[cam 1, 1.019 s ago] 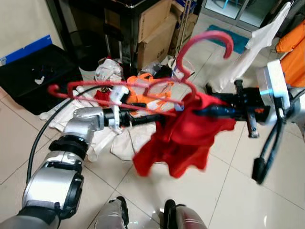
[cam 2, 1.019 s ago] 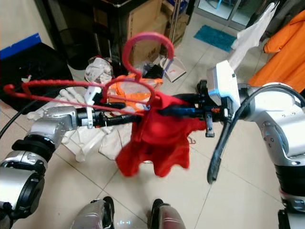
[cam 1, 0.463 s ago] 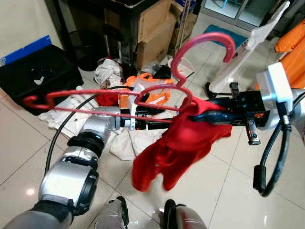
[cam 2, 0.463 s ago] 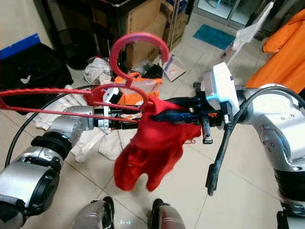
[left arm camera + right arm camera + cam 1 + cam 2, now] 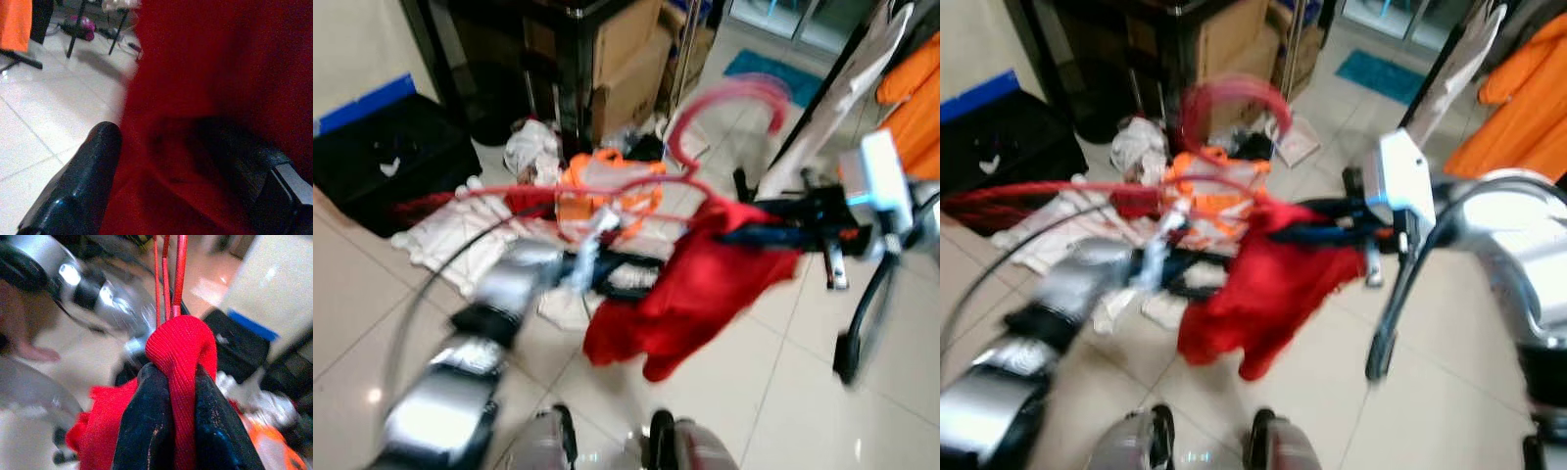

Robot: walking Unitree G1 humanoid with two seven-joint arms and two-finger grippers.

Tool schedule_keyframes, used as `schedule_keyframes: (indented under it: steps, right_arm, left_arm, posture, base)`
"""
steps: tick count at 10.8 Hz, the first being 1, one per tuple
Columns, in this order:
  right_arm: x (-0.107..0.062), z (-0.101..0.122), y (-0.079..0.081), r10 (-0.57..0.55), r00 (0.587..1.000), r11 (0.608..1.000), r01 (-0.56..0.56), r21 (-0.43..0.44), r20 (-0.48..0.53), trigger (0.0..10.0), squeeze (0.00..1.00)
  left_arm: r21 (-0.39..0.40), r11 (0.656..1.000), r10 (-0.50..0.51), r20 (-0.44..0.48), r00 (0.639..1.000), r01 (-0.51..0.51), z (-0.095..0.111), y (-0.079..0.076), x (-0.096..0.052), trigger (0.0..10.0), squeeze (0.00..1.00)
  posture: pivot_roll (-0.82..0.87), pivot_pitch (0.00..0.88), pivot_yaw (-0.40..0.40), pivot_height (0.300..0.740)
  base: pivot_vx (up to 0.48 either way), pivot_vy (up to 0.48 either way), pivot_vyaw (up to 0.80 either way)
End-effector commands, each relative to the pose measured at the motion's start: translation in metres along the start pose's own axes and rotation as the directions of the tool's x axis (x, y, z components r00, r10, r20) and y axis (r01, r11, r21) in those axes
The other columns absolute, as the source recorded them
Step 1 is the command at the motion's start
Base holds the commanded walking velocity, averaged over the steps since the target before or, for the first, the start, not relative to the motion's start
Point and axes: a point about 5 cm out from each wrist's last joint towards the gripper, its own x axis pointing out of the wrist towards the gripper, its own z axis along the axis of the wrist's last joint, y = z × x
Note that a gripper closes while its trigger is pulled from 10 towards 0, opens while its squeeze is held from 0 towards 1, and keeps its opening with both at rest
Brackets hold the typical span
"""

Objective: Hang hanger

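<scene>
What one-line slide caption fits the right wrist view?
Right gripper pinches red garment draped on the red hanger.

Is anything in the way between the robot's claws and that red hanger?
Only the red garment draped on the red hanger. The right gripper pinches a fold of that cloth at the hanger's end, and cloth hangs before the left gripper.

Indoor lamp light, heavy motion blur, floor glare
</scene>
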Motion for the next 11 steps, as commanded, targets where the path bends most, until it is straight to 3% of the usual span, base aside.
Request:
schedule_keyframes:
  steps: [1,5,7,8,9,11]
  right_arm:
    - [-0.002,0.001,0.000,0.009,1.000,1.000,-0.009,-0.027,-0.013,0.0,0.00]
    - [0.003,0.002,-0.001,0.038,0.999,0.998,-0.038,-0.044,0.011,0.0,0.00]
    - [0.004,0.008,-0.001,0.040,0.998,0.998,-0.038,-0.049,0.041,0.0,0.00]
    - [0.004,0.009,-0.001,0.032,0.999,0.998,-0.030,-0.048,0.043,0.0,0.00]
    - [0.002,0.006,-0.002,0.010,0.999,0.999,-0.009,-0.045,0.035,0.0,0.00]
    - [-0.001,0.003,-0.004,-0.026,0.999,0.999,0.027,-0.038,0.027,0.0,0.00]
  left_arm:
    - [0.029,0.999,-0.041,-0.046,0.998,0.042,0.002,-0.005,0.002,10.0,0.00]
    - [0.017,0.999,0.048,-0.095,0.994,-0.046,-0.006,-0.001,-0.003,10.0,0.00]
    - [-0.025,0.979,0.198,-0.096,0.975,-0.202,-0.013,0.012,-0.001,10.0,0.00]
    - [-0.047,0.953,0.295,-0.083,0.952,-0.299,-0.014,0.020,-0.002,0.0,0.00]
    - [-0.081,0.915,0.391,-0.066,0.918,-0.396,-0.016,0.026,-0.005,0.0,0.00]
    - [-0.135,0.872,0.469,-0.037,0.882,-0.470,-0.019,0.031,-0.007,0.0,0.00]
  posture:
    - [-0.18,0.165,-0.052,0.740]
    - [-0.16,0.156,-0.057,0.740]
    - [-0.16,0.156,-0.057,0.740]
    - [-0.17,0.157,-0.054,0.740]
    - [-0.18,0.159,-0.050,0.740]
    - [-0.18,0.164,-0.050,0.740]
  base:
    - [0.000,0.000,0.00]
    - [0.000,0.000,0.00]
    - [0.000,0.000,0.00]
    - [0.000,0.000,0.00]
    - [0.000,0.000,0.00]
    - [0.000,0.000,0.00]
